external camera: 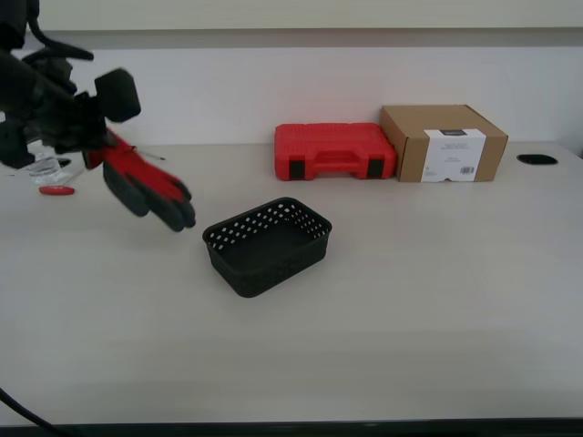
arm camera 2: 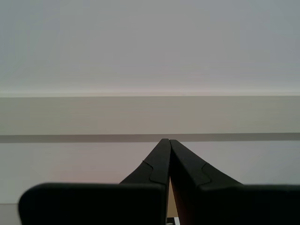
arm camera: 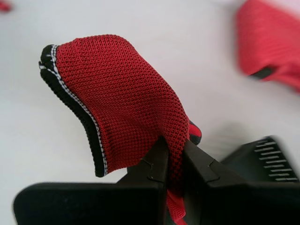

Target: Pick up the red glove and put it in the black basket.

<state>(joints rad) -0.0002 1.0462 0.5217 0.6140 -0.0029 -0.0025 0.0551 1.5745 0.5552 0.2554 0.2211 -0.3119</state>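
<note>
My first gripper (arm camera: 174, 157) was clamped on the red glove (external camera: 141, 182), pinching the knit fabric between its 2 jaws and holding it above the table (external camera: 410, 309) at the exterior view's left, dark fingers drooping toward the black basket (external camera: 267, 246) (which sat just beside the dangling fingertips, nearer the middle of the table). Behind the basket lay a red case (external camera: 334, 151) touching a cardboard box (external camera: 443, 142). My second gripper (arm camera 2: 168, 145) had its jaws pressed together with nothing between them, facing a wall.
</note>
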